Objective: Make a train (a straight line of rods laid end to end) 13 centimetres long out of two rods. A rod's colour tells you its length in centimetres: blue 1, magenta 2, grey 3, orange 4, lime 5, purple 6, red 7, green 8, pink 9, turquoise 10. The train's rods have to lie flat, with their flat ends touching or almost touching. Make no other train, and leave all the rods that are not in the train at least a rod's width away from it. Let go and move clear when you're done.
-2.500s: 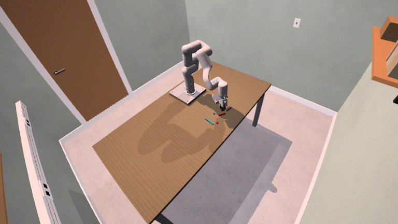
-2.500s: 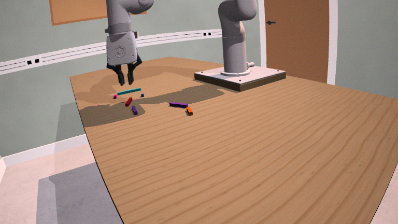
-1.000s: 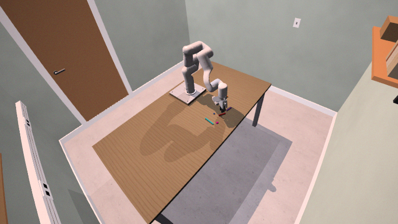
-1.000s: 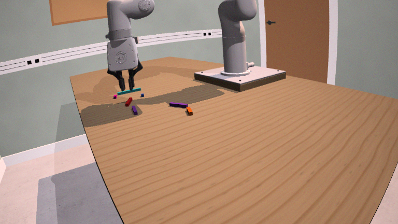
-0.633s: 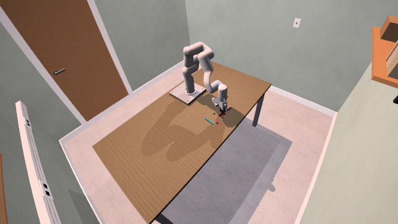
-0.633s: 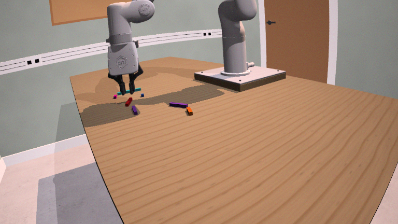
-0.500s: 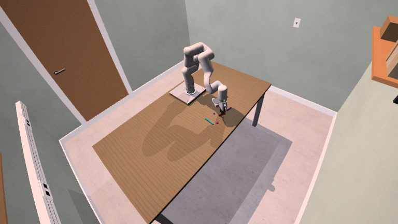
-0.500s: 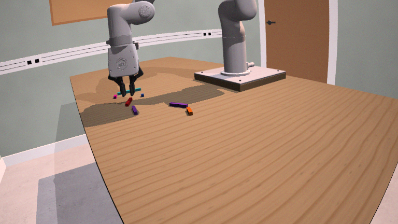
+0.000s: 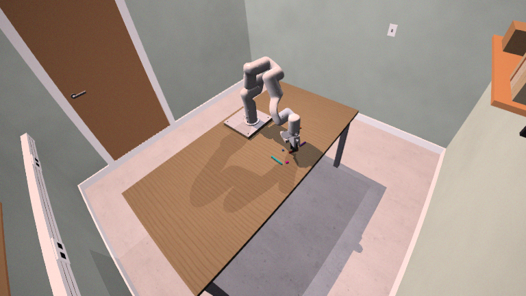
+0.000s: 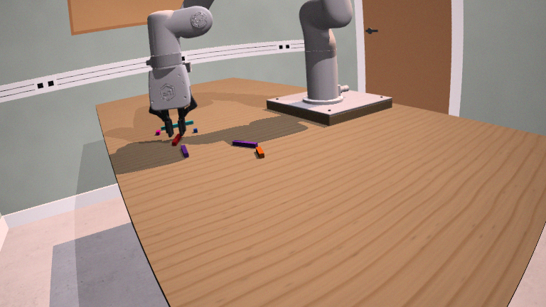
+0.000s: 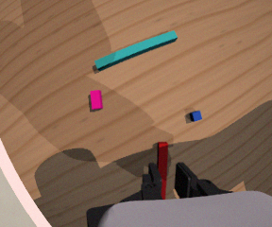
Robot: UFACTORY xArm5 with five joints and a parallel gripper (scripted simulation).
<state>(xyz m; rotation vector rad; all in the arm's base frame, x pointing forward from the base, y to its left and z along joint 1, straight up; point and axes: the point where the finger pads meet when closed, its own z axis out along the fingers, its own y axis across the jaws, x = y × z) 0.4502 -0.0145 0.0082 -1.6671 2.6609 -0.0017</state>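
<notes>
My gripper (image 9: 294, 150) (image 10: 175, 134) (image 11: 164, 175) is partly open and empty, pointing down just above the red rod (image 9: 290, 152) (image 10: 176, 140) (image 11: 162, 153), with the fingers either side of its line. The red rod lies flat. A purple rod (image 9: 303, 144) (image 10: 184, 151) lies flat near the red rod's end, at an angle to it, with a small gap. A second purple rod (image 10: 244, 143) lies farther toward the base side, with one end close to an orange rod (image 9: 300, 127) (image 10: 259, 152); I cannot tell whether they touch.
A turquoise rod (image 9: 276, 159) (image 10: 177, 125) (image 11: 136, 50), a magenta rod (image 9: 287, 162) (image 10: 158, 131) (image 11: 95, 99) and a blue rod (image 9: 283, 150) (image 10: 195, 130) (image 11: 195, 115) lie apart beyond the red rod. The table's long edge runs beyond the magenta rod. The arm's base plate (image 10: 362, 105) stands on the table.
</notes>
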